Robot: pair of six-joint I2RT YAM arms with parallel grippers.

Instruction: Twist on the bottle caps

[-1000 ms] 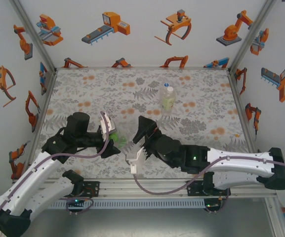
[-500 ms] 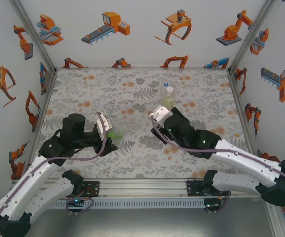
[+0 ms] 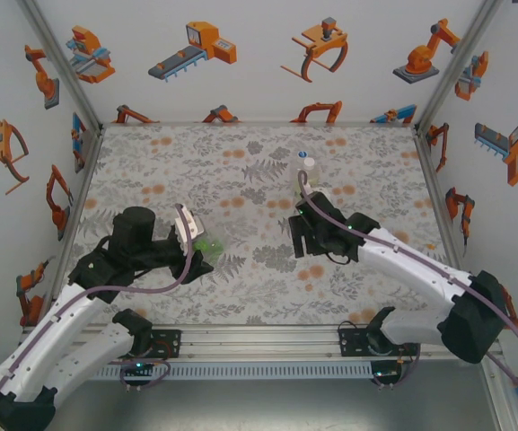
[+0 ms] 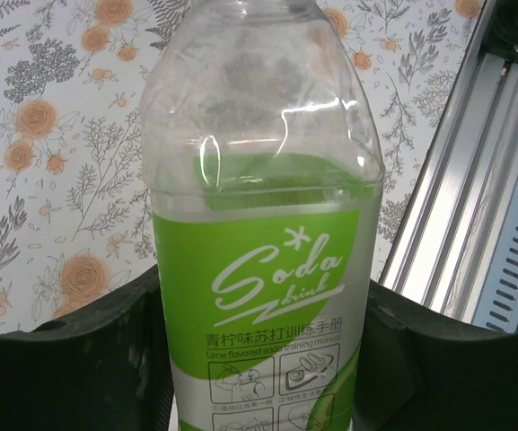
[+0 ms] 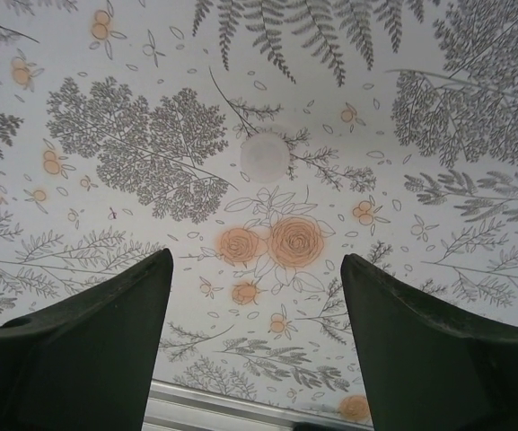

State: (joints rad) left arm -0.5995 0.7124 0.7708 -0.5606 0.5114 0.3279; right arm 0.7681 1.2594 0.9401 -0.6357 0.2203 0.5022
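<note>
A cap is being fetched. The green-labelled bottle (image 4: 263, 224) is clamped in the left hand (image 4: 259, 359), its label turned to the wrist camera. The right hand (image 5: 257, 260) hangs over the counter (image 5: 438, 108), fingers apart and empty, with a white cap (image 5: 265, 155) lying just ahead of its fingertips. Next, that hand must be advanced, lowered astride the cap and closed. From above, a pale-labelled bottle (image 3: 305, 180) is seen standing beyond the right hand.
</note>
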